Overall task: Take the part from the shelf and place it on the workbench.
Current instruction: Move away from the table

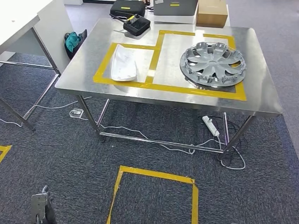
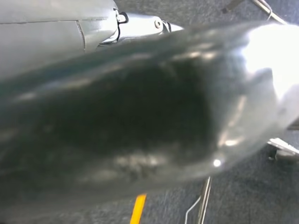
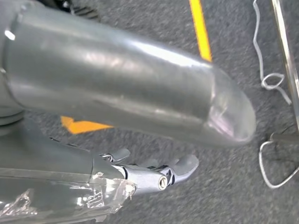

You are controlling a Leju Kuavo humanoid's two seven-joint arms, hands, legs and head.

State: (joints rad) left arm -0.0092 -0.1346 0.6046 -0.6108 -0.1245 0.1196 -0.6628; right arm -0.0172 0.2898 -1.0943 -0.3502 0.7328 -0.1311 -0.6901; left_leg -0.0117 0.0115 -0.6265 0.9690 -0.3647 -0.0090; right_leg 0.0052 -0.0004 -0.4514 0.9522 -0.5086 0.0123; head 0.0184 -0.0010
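Where the desk carries a yellow tape outline split into two fields, both parts lie inside it. The grey wheel cover lies flat in the larger field toward the right edge. The pale curved panel lies in the smaller field toward the left edge. The two are well apart, with a tape strip between them.

Right hand: over the carpet, thumb and fingers stretched out and apart, nothing between them. Left hand: its blurred bulk is too close to the lens, so I cannot tell whether it is open, closed or holding anything.

Far edge of the desk: a black tray with a yellow label, a black case and a cardboard box. Writing is too small to read.

Floor: a white power strip and cables under the desk, and a yellow tape square on the carpet in front of it.
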